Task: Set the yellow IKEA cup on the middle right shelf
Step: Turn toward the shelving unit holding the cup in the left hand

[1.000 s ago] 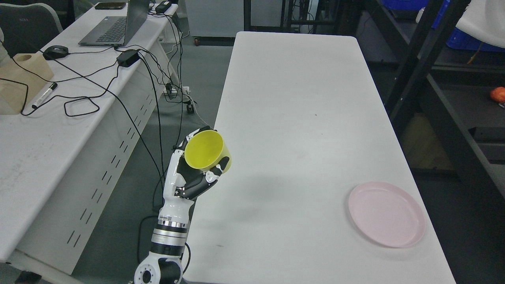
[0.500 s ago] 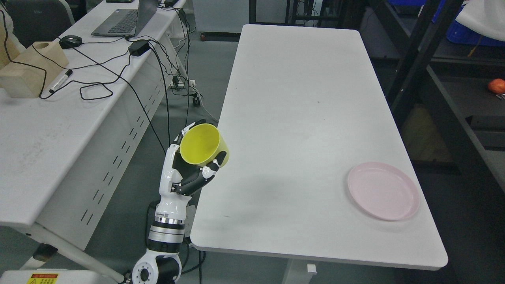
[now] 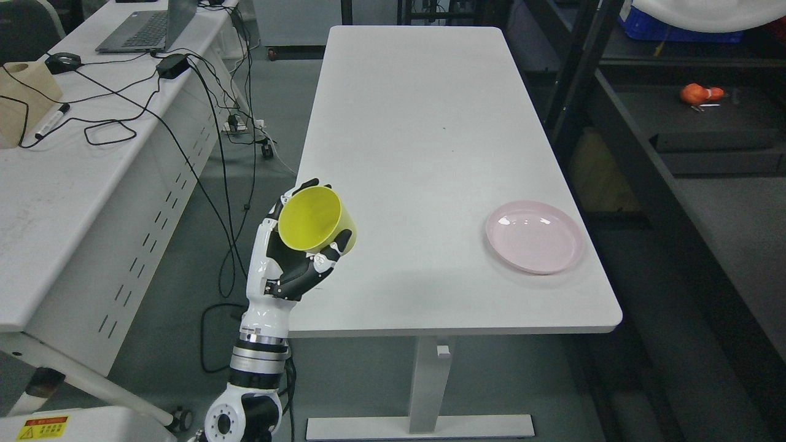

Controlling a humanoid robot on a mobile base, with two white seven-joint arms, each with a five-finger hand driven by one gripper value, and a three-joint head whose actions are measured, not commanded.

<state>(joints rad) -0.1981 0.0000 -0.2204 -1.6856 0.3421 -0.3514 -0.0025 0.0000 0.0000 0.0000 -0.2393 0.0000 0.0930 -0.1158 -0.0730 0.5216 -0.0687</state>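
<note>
camera shifted; yellow cup (image 3: 313, 219) still within fingers (image 3: 336, 248)

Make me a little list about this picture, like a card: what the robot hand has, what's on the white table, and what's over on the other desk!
holding: yellow cup, tilted, its opening facing the camera
hand: left hand, fingers curled round the cup
right hand: not in view
white table: one pink plate near its right edge
other desk: laptop, mouse, marker, cables
shelf: dark, to the right, with something orange on it
</note>
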